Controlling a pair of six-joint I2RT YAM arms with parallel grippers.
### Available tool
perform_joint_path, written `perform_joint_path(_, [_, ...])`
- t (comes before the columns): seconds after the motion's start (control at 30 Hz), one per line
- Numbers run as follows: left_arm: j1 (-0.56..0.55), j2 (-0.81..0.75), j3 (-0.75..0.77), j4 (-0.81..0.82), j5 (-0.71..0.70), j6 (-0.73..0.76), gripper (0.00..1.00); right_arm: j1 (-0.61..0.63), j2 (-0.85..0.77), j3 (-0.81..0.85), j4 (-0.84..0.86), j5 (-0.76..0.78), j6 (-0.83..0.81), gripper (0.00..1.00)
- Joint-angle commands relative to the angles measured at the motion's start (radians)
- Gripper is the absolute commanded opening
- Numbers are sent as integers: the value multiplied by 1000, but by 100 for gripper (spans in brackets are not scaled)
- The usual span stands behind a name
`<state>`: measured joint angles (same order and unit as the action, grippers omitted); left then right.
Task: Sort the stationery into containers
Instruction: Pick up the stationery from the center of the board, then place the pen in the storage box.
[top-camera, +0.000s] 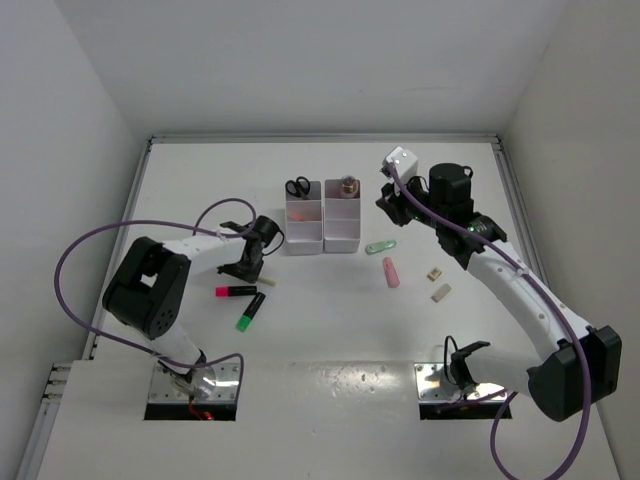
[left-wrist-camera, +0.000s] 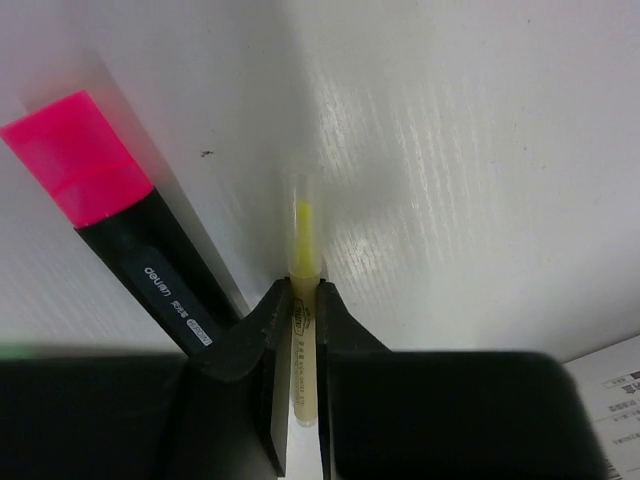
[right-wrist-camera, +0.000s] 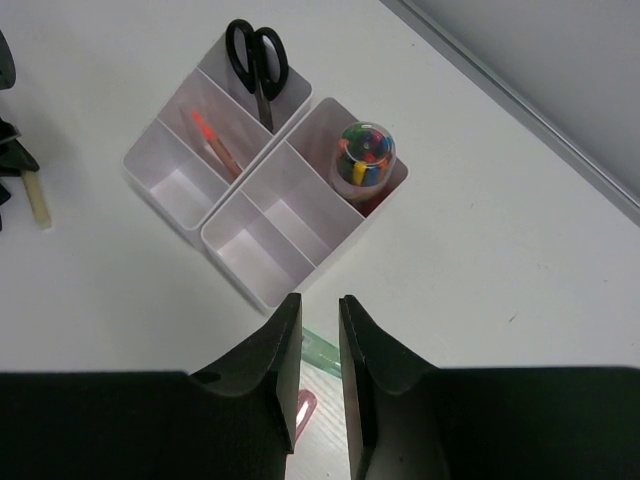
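1. Left fingers (left-wrist-camera: 303, 300) pinch a thin yellow stick (left-wrist-camera: 303, 228) lying on the desk (left-wrist-camera: 480, 180), beside the pink highlighter (left-wrist-camera: 100, 180).
2. Right fingers (right-wrist-camera: 318, 310), narrowly parted and empty, hang to the right of the two white containers (right-wrist-camera: 230, 268); scissors (right-wrist-camera: 258, 55) stand in one.

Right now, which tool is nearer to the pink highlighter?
Left. The left tool is right beside the pink highlighter, shut on a yellow stick next to it; the right tool hovers far off by the white boxes.
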<state>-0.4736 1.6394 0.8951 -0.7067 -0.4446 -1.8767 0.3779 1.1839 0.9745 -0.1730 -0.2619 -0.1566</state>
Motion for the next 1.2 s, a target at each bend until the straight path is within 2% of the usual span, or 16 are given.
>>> perform_joint_path(0.0, [16,-4,37,-20,-22,57,6,-5,-32,0,36,7,6,22])
perform_joint_path(0.13, [-6,-67,102,-77,-71,102,0,-5,-32,0,36,7,15,22])
perform_joint_path(0.17, [-16,-81,134,-77,-81,117,0,-5,-32,0,36,7,15,32])
perform_joint_path(0.23, [-43,-105,169,-100,-95,131,0,-5,-32,0,46,16,15,64])
perform_joint_path(0.27, [-52,-116,212,-100,-108,154,0,-5,-32,0,46,16,15,64])
perform_joint_path(0.3, [-75,-130,234,-100,-108,154,0,-5,-32,0,46,16,15,60])
perform_joint_path(0.33, [-89,-130,258,-111,-124,163,0,-5,-32,0,46,6,15,32])
perform_joint_path(0.37, [-106,-130,283,-111,-140,163,0,-5,-32,0,46,6,15,18])
perform_joint_path(0.4, [-124,-130,335,-122,-182,163,0,-5,-32,0,46,6,15,8])
perform_joint_path(0.43, [-158,-130,361,-122,-203,163,0,-5,-32,0,46,6,15,3])
perform_joint_path(0.6, [-218,-12,559,-132,-279,243,0,-5,-32,0,46,6,15,6])
perform_joint_path(0.73, [-264,115,759,-180,-408,295,0,-5,-32,-10,46,6,15,7])
perform_joint_path(0.83, [-310,235,913,-272,-536,307,0,-5,-32,-10,46,15,15,7])
perform_joint_path(0.97, [-353,376,1092,-462,-661,226,0,-5,-32,-10,46,15,15,7])
perform_joint_path(1.0, [-367,393,1110,-506,-674,206,0,-5,-32,-10,46,15,15,7])
perform_joint_path(1.17, [-358,383,1066,-484,-674,195,0,-5,-32,-10,46,15,15,7])
